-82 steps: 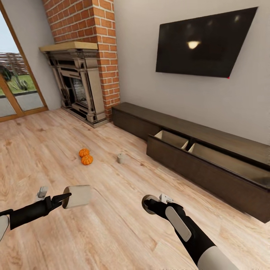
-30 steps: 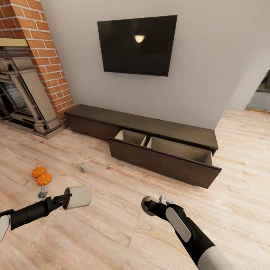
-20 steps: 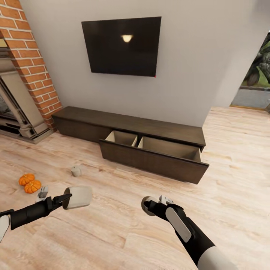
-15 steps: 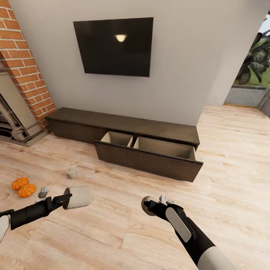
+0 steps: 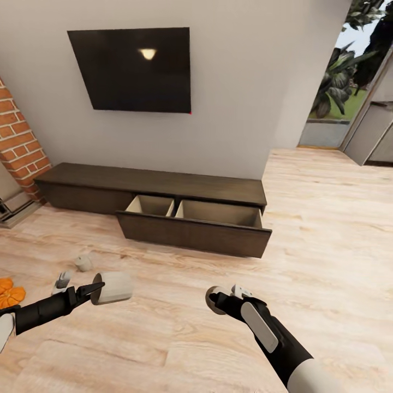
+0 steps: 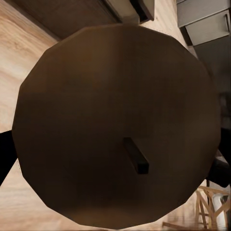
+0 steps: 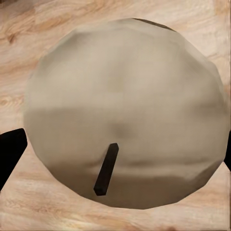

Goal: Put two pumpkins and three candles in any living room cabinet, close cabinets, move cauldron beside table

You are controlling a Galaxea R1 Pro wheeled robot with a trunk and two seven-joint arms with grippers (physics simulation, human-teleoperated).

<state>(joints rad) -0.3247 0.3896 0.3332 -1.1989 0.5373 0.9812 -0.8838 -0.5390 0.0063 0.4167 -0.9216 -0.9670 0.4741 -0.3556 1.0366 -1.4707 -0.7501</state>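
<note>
Dark-brown wood-grain cabinet [image 5: 164, 188], beige inside; orange pumpkin [image 5: 10, 297].

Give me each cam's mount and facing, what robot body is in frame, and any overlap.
Head: on the robot's head, looking forward and down at the open cabinet; both arms show, left gripper and right gripper.
Left wrist: by that gripper, facing its candle's wick end.
Right wrist: facing its candle over floor.
Shared: head view shows both candles.

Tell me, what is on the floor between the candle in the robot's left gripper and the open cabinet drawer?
A small grey candle, in the head view, between the held candle and the cabinet.
</note>
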